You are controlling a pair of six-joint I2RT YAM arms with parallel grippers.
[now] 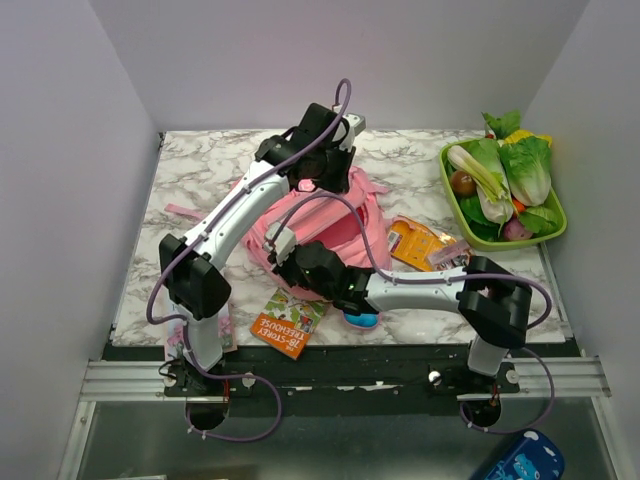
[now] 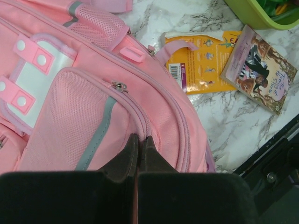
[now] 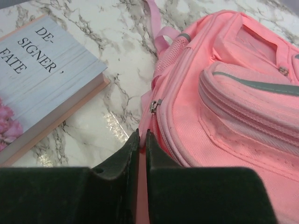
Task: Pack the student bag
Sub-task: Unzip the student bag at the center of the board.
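Note:
The student bag [image 1: 335, 225] is a large pink backpack lying flat mid-table. In the left wrist view its front shows a white flap patch [image 2: 32, 81], grey trim and zip pockets. My left gripper [image 2: 139, 139] is shut, its tips pinching the bag's fabric at a zip seam; in the top view it [image 1: 320, 182] sits over the bag's far side. My right gripper [image 3: 142, 134] is shut on a thin pink edge of the bag [image 3: 224, 93] just below a zip pull [image 3: 155, 105]; in the top view it [image 1: 278, 248] is at the bag's near left side.
An orange book [image 1: 415, 242] and a picture book [image 1: 452, 255] lie right of the bag. A "Treehouse" book [image 1: 290, 322] lies at the front edge. A pale "Designer Fate" book [image 3: 37, 74] lies left. A green tray [image 1: 453, 190] of vegetables stands back right.

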